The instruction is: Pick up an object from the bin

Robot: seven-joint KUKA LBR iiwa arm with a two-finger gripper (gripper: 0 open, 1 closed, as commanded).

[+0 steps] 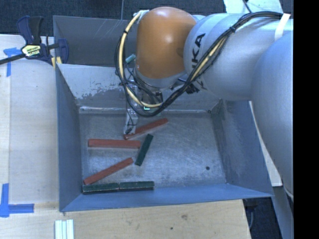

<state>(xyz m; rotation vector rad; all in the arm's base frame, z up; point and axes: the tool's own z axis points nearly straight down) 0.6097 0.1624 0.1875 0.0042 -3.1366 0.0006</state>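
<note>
Under the hand, rearmost red stick, end obscured.

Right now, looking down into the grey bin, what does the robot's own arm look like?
The thick, rounded silver-grey arm carries black lettering, of which the letters K and A show. At its wrist sits a smooth orange dome-shaped cover. Yellow and black cables loop around the dome and run back along the arm. Beneath the dome is a small, slim grey metal gripper.
</note>
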